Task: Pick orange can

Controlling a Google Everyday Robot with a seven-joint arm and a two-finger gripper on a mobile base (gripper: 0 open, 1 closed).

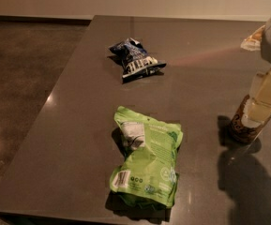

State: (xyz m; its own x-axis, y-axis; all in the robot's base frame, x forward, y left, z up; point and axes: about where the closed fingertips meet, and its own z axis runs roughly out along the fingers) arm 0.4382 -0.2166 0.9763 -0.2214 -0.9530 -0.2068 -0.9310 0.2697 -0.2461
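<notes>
The orange can [239,125] stands at the right side of the dark table [79,125], brownish-orange with pale lettering, leaning a little. Its top is hidden behind my gripper [256,112]. The gripper comes down from the upper right edge of the camera view and its pale blocky end overlaps the can's upper part. The can's base rests on the table, with its shadow beside it.
A green snack bag [146,158] lies at the front middle of the table. A dark blue chip bag [135,59] lies farther back. The table's left edge borders a brown floor [18,78]. A pale object [253,36] shows at the right behind the arm.
</notes>
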